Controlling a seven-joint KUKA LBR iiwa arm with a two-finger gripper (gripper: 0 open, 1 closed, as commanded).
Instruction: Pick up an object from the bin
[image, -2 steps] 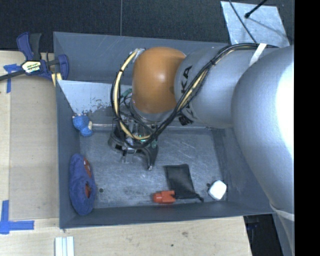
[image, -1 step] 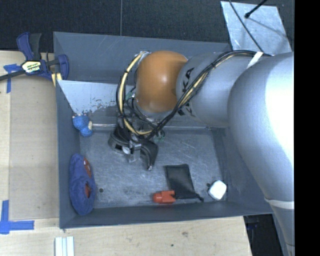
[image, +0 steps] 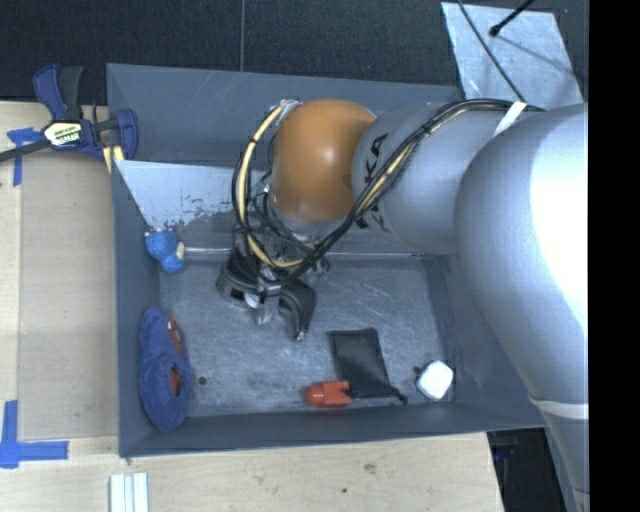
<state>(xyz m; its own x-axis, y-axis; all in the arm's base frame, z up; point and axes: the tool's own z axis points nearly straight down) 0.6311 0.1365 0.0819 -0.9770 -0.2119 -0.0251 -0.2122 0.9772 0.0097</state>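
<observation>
Looking down from the camera view, I had my gripper (image: 276, 312) low inside the grey bin (image: 300, 432), toward its back wall, with the arm (image: 470, 200) reaching in from the right and the orange cover (image: 315, 155) and looped cables (image: 250, 170) sitting above the wrist. The two dark fingers (image: 299, 312) stood apart, open to a moderate gap, and what lay between them was bare scratched bin floor; they closed on nothing and touched none of the loose things.

Nearest to my gripper was a black flat pouch (image: 360, 362), just off its front right side and apart from the fingertips. Behind and to the left of the gripper lay a small blue-headed piece (image: 165, 250) against the back wall. Farther in front of the gripper, a small red piece (image: 328, 394) lay touching the pouch's near corner. A white lump (image: 435, 380) rested well off to the front right. A blue cloth bundle (image: 162, 368) with orange spots lay well to the left, along the bin's side wall.
</observation>
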